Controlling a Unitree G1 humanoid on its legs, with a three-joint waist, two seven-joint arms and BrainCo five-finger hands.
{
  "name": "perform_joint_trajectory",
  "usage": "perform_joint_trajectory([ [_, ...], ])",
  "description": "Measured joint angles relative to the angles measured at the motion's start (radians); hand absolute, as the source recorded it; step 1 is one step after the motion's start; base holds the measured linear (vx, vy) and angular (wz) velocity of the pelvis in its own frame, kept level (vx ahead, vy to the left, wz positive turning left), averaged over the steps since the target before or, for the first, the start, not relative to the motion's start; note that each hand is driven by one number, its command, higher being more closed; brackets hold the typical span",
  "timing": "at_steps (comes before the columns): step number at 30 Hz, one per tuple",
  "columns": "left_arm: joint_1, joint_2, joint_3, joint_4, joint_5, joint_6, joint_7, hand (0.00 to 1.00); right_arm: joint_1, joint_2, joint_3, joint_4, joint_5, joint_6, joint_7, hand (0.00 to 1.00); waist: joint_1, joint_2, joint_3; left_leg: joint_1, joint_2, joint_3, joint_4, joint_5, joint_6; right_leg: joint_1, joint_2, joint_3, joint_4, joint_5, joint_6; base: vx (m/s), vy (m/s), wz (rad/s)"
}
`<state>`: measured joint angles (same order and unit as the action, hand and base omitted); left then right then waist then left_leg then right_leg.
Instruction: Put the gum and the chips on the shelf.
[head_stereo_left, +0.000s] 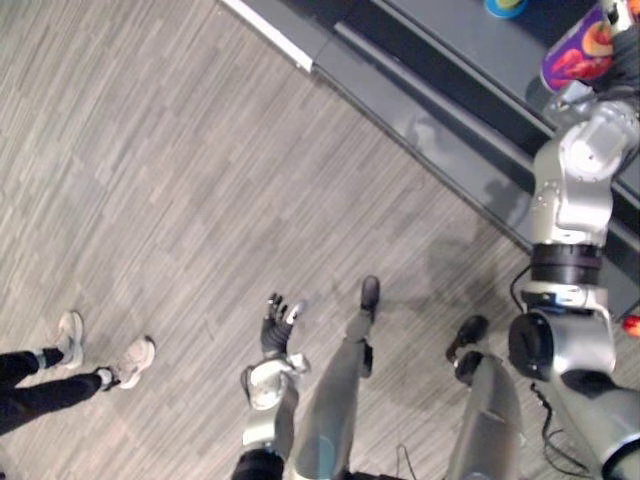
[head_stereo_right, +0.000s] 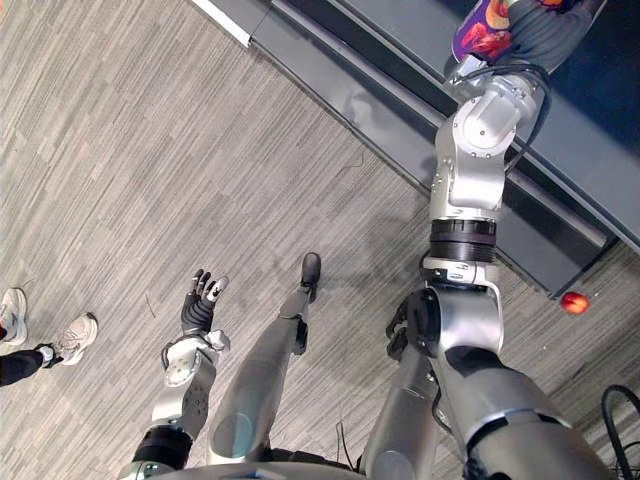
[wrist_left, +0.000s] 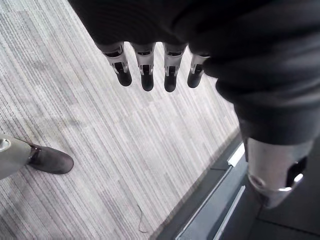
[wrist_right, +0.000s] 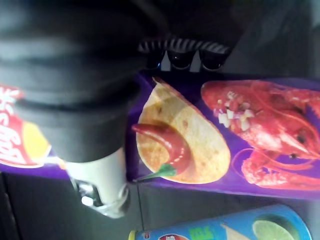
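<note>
The right hand (wrist_right: 101, 176) clasps the purple chips tube (wrist_right: 260, 130) at the shelf (head_stereo_left: 470, 52). It looks light, stiff and slick, best held mid-body. The left hand (head_stereo_left: 275, 322) hangs relaxed, well off the shelf.

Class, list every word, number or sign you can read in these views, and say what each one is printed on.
No text can be read whole.
Purple chips can: white letters on a red patch at one end, cut off at the picture's edge; unreadable.
Blue can beside it: small print near its rim, too blurred to read.
Grey shelf and floor: no writing visible.
</note>
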<state>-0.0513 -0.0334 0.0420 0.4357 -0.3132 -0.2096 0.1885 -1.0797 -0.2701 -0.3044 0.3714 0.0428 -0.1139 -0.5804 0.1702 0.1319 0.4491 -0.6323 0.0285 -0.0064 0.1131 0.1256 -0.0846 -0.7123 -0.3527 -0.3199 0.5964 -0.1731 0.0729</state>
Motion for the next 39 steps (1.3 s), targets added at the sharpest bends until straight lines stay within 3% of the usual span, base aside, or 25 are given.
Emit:
perform_joint_trajectory([
  [28, 0.007, -0.004, -0.010, -0.030, -0.077, -0.010, 0.000, 0.00, -0.027, -0.078, 0.032, 0.117, 0.005, 0.002, -0.033, 1.00, -0.002, 0.000, 0.000, -0.080, 0.009, 0.036, 0.033, 0.004, 0.000, -0.104, -0.003, 0.027, 0.045, -0.008, -0.014, -0.01, -0.047, -0.02],
  [33, 0.007, -0.004, -0.033, -0.031, -0.077, -0.012, 0.000, 0.00, -0.029, -0.087, 0.034, 0.122, 0.004, 0.005, -0.063, 1.00, -0.002, 0.001, 0.000, -0.079, 0.010, 0.038, 0.033, 0.004, 0.000, -0.105, -0.003, 0.029, 0.046, -0.009, -0.014, 0.00, -0.050, -0.01],
  [34, 0.007, -0.004, -0.038, -0.032, -0.077, -0.014, 0.000, 0.00, -0.034, -0.087, 0.034, 0.126, -0.019, 0.009, -0.130, 1.00, -0.001, 0.001, 0.000, -0.079, 0.010, 0.042, 0.032, 0.004, -0.001, -0.110, -0.003, 0.033, 0.050, -0.009, -0.015, -0.02, -0.084, -0.04],
  [39, 0.007, -0.004, -0.039, -0.049, -0.077, -0.017, 0.001, 0.00, -0.046, -0.087, 0.015, 0.125, -0.043, 0.013, -0.156, 1.00, -0.002, 0.001, 0.000, -0.082, 0.009, 0.050, 0.029, 0.005, -0.001, -0.123, -0.003, 0.043, 0.057, -0.009, -0.015, -0.02, -0.054, -0.03],
])
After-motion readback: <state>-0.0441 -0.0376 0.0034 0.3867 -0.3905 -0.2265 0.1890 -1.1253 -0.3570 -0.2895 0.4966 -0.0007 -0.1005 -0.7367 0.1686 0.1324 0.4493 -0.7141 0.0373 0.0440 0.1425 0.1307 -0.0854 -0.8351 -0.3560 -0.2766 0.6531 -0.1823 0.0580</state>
